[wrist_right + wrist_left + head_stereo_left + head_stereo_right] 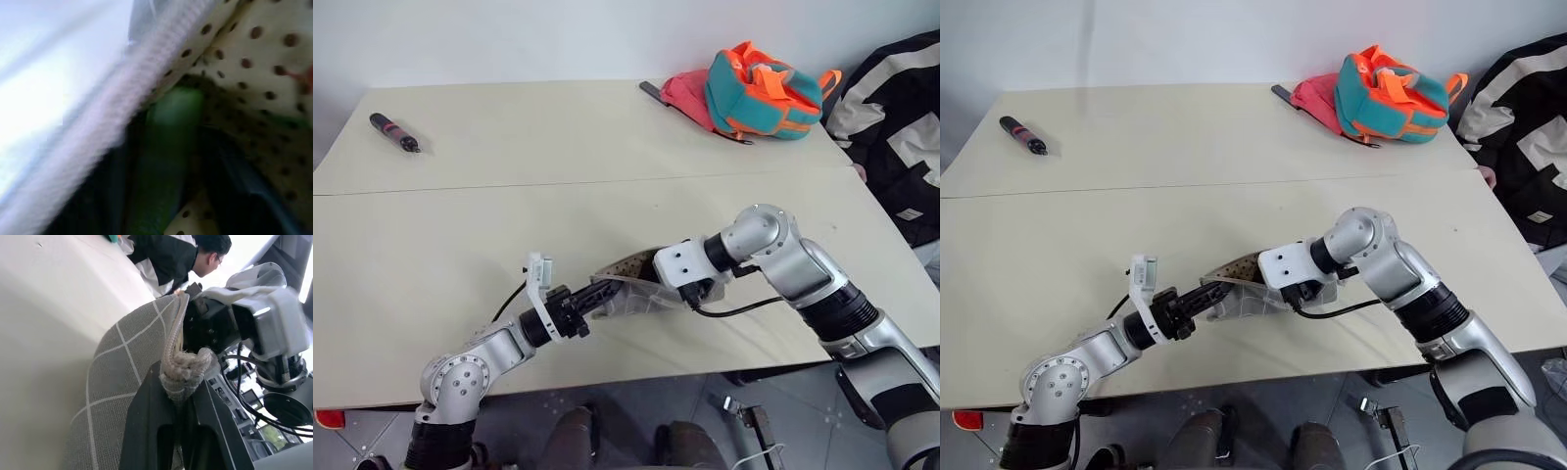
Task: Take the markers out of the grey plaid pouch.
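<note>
At the near edge of the pale cream table (460, 284), the left gripper (589, 305) pinches shut on the zipper-end corner of the flat grey plaid fabric pouch (628, 294), holding that end lifted off the tabletop. In the left wrist view its two black fingers (146, 426) clamp the bunched white zipper tape of the pouch's end. The pouch's mouth gapes, showing tan dotted lining (1239, 266). The right gripper (680, 289) reaches down into that opening from the other side; in the right wrist view a stubby lime-green marker (168, 147) lies between its dark fingers inside the lining, but whether the fingers have closed on it cannot be told. Farther back on the left lies a thick dark pen-like tool with reddish bands (394, 132). At the far right edge sits a teal-and-orange backpack (764, 90), and a person in a black-and-white jacket (901, 127) stands beside the table.
</note>
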You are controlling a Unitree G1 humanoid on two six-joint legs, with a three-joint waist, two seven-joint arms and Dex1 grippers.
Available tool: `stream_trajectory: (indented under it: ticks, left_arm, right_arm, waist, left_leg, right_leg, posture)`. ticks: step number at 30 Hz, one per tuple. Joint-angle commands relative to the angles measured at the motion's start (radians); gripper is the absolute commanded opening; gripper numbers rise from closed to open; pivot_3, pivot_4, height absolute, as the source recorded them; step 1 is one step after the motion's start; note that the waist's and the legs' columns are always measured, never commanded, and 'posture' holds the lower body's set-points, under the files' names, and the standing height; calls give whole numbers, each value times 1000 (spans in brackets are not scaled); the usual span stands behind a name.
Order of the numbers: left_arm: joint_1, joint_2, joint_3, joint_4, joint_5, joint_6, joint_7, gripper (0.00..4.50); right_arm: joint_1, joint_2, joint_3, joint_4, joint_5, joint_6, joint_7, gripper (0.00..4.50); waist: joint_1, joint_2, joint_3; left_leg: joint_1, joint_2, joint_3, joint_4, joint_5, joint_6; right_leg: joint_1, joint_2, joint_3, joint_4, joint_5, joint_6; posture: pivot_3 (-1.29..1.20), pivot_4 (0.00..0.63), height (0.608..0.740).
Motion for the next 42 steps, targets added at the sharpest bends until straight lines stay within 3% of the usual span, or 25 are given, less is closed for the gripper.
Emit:
stream_trajectory:
  ticks: [1, 15, 20, 28, 33, 42]
  left_arm:
    - [2, -4, 36, -24, 1, -25, 8, 0]
    - [6, -12, 36, -25, -1, -21, 21, 0]
    - [6, -8, 32, -30, 14, -23, 20, 0]
    - [1, 19, 64, -38, 29, -41, 8, 0]
    - [-12, 23, 66, -35, 39, -52, 6, 0]
    - [-41, 21, 60, -34, 95, -90, 4, 0]
  right_arm:
    - [12, -7, 7, 8, -19, -10, -2, 1087]
    - [-11, 6, 21, 43, -70, -32, -20, 1087]
    - [-8, 43, -25, -9, 10, 36, -4, 1086]
    - [-77, 42, -219, 10, 233, 196, 10, 1085]
    - [-77, 37, -237, 3, 282, 204, 1, 1085]
    - [-102, 167, -382, -74, 548, 415, -106, 1085]
  waist:
    - [1, 0, 0]
    - [2, 0, 0]
    - [0, 0, 0]
    - [2, 0, 0]
    - [3, 0, 0]
    - [2, 0, 0]
  left_leg:
    - [0, 0, 0, 0, 0, 0]
    - [0, 0, 0, 0, 0, 0]
    - [0, 0, 0, 0, 0, 0]
    - [0, 0, 0, 0, 0, 0]
    - [-1, -1, -1, -1, 0, 0]
    - [-1, 0, -1, -2, 0, 0]
  right_leg:
    - [0, 0, 0, 0, 0, 0]
    - [0, 0, 0, 0, 0, 0]
    - [0, 0, 0, 0, 0, 0]
    - [0, 0, 0, -1, 0, 0]
    - [0, -1, 0, -2, 0, 0]
    - [0, 0, -1, -1, 0, 0]
  posture:
    - [0, 150, 740]
    - [0, 150, 740]
    - [0, 150, 740]
    - [0, 150, 740]
    - [0, 150, 740]
    - [0, 150, 740]
